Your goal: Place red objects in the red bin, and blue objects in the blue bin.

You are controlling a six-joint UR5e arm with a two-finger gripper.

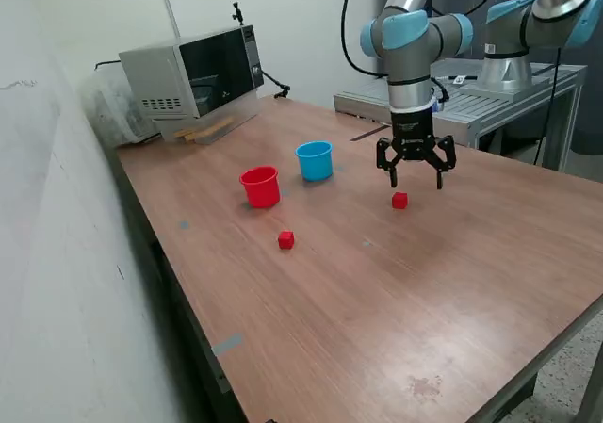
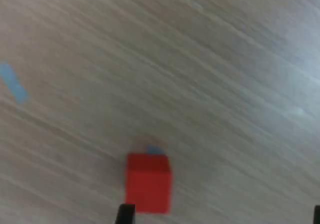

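Note:
Two small red cubes lie on the wooden table: one (image 1: 399,200) just below my gripper and one (image 1: 285,240) nearer the front, below the red cup. The first cube also shows in the wrist view (image 2: 148,182), blurred, on bare wood. The red cup (image 1: 261,186) and the light blue cup (image 1: 315,160) stand upright side by side. My gripper (image 1: 415,180) hangs open and empty a little above the table, just above and to the exterior view's right of the first red cube. No dark-blue cubes are in view.
A microwave (image 1: 193,73) stands at the table's far corner with wooden sticks in front of it. A second robot base (image 1: 513,46) sits on a metal bench behind. Small tape marks (image 2: 12,83) dot the table. A wall runs along the exterior view's left.

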